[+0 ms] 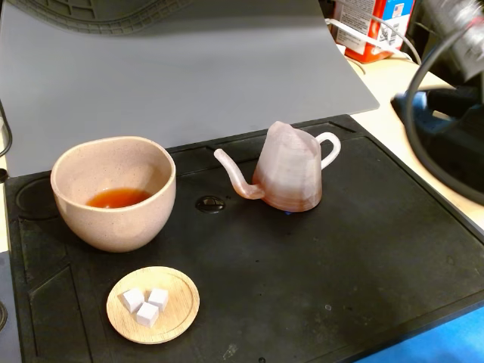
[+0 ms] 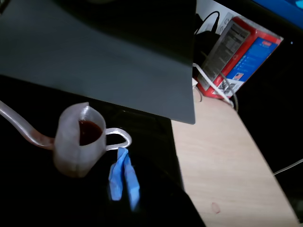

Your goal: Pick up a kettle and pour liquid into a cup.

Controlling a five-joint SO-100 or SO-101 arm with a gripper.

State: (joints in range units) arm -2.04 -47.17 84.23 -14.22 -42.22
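The pink ribbed kettle (image 1: 290, 170) stands upright on the black mat (image 1: 355, 265), spout to the left and loop handle to the right in the fixed view. The wrist view shows it from above (image 2: 75, 146), with dark red liquid (image 2: 89, 132) inside. The beige speckled cup (image 1: 113, 193) stands left of the kettle and holds a little orange-brown liquid (image 1: 117, 198). My gripper (image 2: 123, 153) has blue-covered fingers whose tips meet. It is empty and hovers just right of the kettle's handle. My arm (image 1: 446, 136) is a blurred dark shape at the fixed view's right edge.
A small round wooden dish (image 1: 153, 304) with three white cubes sits in front of the cup. A grey sheet (image 1: 189, 68) lies behind the mat. A red and blue carton (image 2: 236, 61) and cables stand at the back right on the beige table (image 2: 227, 165).
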